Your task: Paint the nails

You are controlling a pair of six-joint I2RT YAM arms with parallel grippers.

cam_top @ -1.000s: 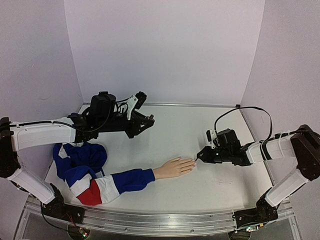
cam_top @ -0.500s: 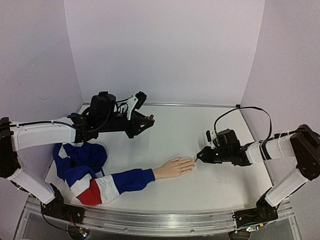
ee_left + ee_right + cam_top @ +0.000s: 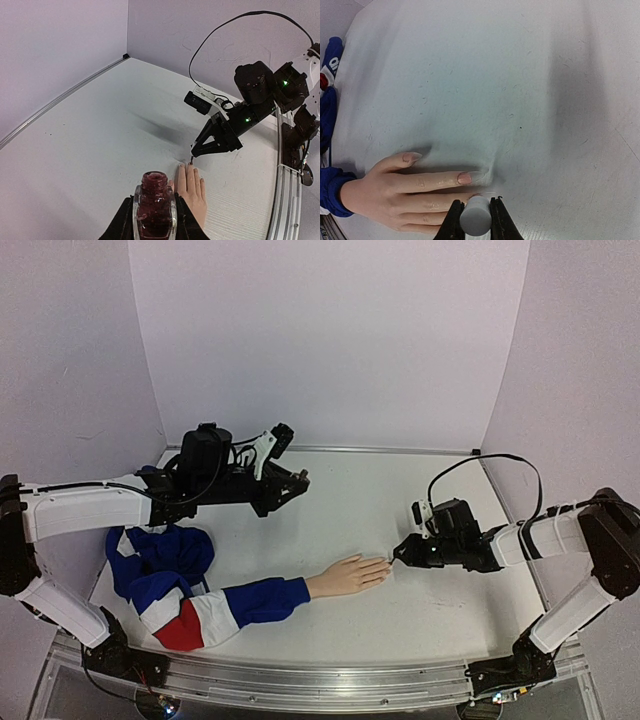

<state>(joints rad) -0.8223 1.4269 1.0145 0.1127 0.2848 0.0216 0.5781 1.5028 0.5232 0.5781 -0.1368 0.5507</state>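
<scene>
Lower centre, we see the left gripper (image 3: 154, 212) clamping an open polish bottle (image 3: 154, 192); the right gripper (image 3: 475, 207) pinches the pale cap (image 3: 474, 222) by the nails (image 3: 464, 178) of the mannequin hand (image 3: 395, 192).

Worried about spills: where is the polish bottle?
Left wrist view: the polish bottle stands uncapped, clamped in the left gripper, over the table's rear left, apart from the mannequin hand.

There are two grippers, the left gripper (image 3: 296, 480) and the right gripper (image 3: 401, 552), one mannequin hand (image 3: 345, 575) and one sleeve (image 3: 250, 602). One polish bottle (image 3: 154, 202) and one pale cap (image 3: 475, 220) appear; two nails (image 3: 464, 178) show clearly.
</scene>
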